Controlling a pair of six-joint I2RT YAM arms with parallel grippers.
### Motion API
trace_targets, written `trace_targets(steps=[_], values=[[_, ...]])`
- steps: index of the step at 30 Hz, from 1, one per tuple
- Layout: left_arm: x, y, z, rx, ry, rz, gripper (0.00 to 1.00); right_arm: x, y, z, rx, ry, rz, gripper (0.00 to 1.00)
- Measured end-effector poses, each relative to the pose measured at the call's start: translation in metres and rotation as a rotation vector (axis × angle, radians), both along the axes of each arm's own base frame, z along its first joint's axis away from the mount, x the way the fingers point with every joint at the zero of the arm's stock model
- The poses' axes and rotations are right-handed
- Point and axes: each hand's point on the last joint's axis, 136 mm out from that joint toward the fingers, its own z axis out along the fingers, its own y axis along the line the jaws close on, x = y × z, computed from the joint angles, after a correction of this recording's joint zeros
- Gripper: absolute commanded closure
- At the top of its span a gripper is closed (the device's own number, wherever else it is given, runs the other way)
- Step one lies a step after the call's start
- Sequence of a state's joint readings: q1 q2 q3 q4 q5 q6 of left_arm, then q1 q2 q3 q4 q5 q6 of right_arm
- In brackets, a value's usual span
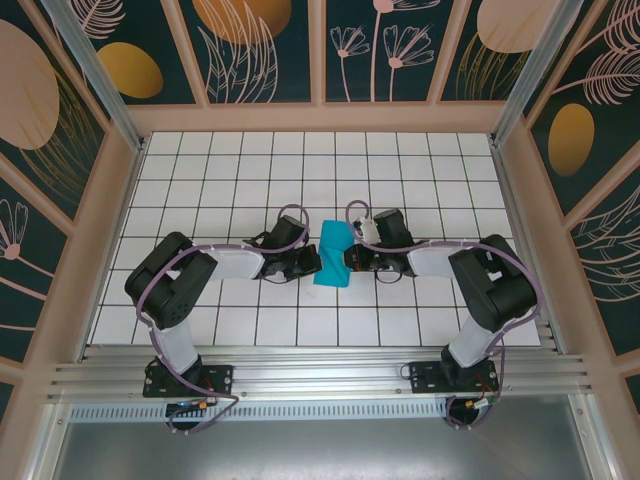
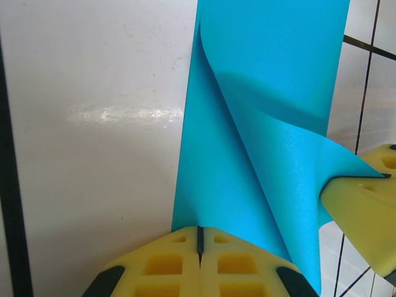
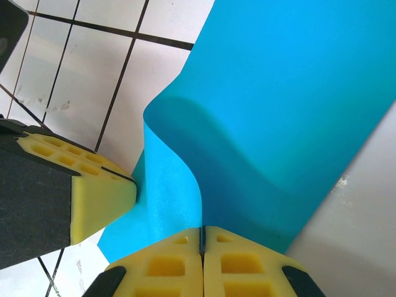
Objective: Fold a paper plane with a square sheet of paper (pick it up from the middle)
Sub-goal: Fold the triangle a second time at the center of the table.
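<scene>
Holds the square sheet of paper (image 1: 332, 256) at the middle of the tabletop (image 1: 230, 165), pinched from both sides at once. Clamps its left edge in the left jaws, pads (image 2: 167, 266) pressed flat together with the teal sheet rising out of the seam. Clamps the opposite edge the same way in the right jaws, closed tight on the paper. Sets the left arm (image 1: 235, 264) and right arm (image 1: 440, 262) facing each other across the sheet, equally near it. Keeps no flat sheet between the grips. Shows instead a bowed, curling flap that sweeps over toward the right-hand pad (image 2: 365, 207) in the left wrist view. Runs the teal shape's long axis away from the bases, across the line joining the jaws. Reads as a fold half formed. Probably calls for carrying one held edge over the other along that axis, gently enough not to tear.
</scene>
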State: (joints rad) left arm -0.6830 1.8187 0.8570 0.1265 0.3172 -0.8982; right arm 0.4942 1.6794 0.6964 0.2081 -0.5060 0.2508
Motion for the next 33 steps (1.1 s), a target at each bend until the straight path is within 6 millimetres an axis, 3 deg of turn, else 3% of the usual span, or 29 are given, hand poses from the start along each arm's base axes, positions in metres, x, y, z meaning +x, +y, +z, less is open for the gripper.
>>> trace_targets(steps=[33], values=[[0.001, -0.0026, 0.0005, -0.002, -0.005, -0.017, 0.94, 0.0001, -0.0031, -0.0047, -0.053, 0.005, 0.033, 0.92]])
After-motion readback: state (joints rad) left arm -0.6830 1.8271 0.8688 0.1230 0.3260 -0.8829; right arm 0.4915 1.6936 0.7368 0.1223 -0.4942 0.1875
